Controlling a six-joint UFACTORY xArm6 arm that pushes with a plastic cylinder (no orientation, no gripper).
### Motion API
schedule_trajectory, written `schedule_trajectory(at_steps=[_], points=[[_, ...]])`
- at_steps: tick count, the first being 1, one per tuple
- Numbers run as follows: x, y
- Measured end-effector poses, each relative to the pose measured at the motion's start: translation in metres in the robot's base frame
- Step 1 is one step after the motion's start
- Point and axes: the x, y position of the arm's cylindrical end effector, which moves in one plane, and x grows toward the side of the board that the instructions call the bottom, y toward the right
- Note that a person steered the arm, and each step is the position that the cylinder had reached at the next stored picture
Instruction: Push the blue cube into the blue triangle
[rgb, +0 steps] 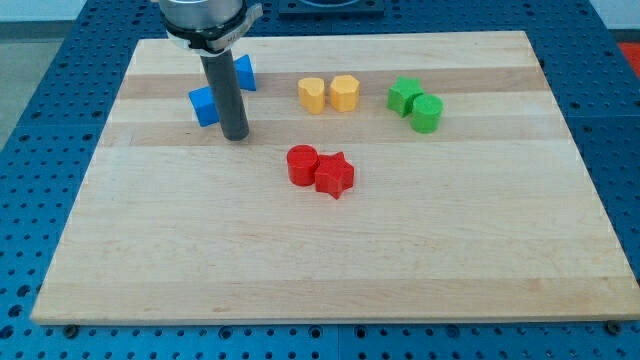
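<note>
My tip (235, 136) rests on the wooden bench (330, 260) in the view's upper left part, at the lower end of the straight dark rod (225, 90) that comes down from the arm's grey mount (205, 22) at the view's top; the arm carries no fingers, so there is nothing released or clenched to tell of. Just to the view's left of the rod lies the blue cube (204, 105), touching the rod or very nearly so, and a little above the tip's level. Behind the rod, toward the view's upper right of it, a blue block (245, 71) shows in part, the rod covering its left side, so its shape is hard to make out; the rod stands between the two blue blocks. Farther to the view's right, near the top of the bench, two yellow blocks (329, 93) sit side by side with a small gap between them. Beyond them sit a green block (403, 95) and a green cylinder (427, 113), close together. Below the yellow pair, toward the middle of the bench, a red cylinder (302, 164) touches a red star (335, 176) at its lower right
</note>
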Motion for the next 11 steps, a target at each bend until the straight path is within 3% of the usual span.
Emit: schedule_trajectory(at_steps=[4,8,9,10,11], points=[[-0.018,-0.062],[-0.060,-0.043],[-0.055,-0.043],[-0.011,-0.043],[-0.009,-0.044]])
